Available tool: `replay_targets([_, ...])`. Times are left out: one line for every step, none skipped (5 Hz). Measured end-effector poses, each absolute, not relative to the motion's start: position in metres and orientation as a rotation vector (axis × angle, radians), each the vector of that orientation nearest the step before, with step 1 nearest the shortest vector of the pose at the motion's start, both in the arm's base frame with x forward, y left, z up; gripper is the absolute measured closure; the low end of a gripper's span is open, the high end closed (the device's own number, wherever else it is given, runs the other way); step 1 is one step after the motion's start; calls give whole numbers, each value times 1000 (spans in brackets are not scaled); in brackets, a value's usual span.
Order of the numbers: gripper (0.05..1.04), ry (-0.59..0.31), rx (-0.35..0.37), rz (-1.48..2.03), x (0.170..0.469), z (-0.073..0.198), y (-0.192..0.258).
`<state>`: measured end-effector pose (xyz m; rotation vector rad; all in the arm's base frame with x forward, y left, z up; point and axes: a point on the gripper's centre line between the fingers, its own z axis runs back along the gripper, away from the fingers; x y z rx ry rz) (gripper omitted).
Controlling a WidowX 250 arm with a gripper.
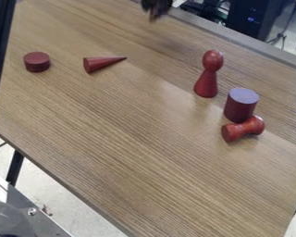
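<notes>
At the top edge of the camera view, the black gripper (155, 10) hangs over the table's far side, away from every piece. Upright on the wood stands a red pawn-like figure (206, 76) with a round head. To its lower right is an upright dark red cylinder (241, 106) with a paler top. A glossy red spool-shaped piece (243, 129) lies on its side just in front of that cylinder. A dark red cone (102, 63) lies at the upper left with its tip to the right. Left of it sits a short red disc (37, 62).
The wooden table (132, 152) has its far edge along the upper right, with a black computer case (252, 17) beyond it. A dark upright post (0, 51) runs down the left side. Metal equipment (27, 210) stands at the lower left.
</notes>
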<state>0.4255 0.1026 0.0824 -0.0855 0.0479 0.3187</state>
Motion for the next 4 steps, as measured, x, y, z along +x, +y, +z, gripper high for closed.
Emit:
replay_targets([646,96,-144,323,401,71,87])
replay_targets([646,76,-150,335,377,79,79])
replay_targets([646,62,-161,333,371,78,69])
replay_targets([645,61,-159,273,373,77,53])
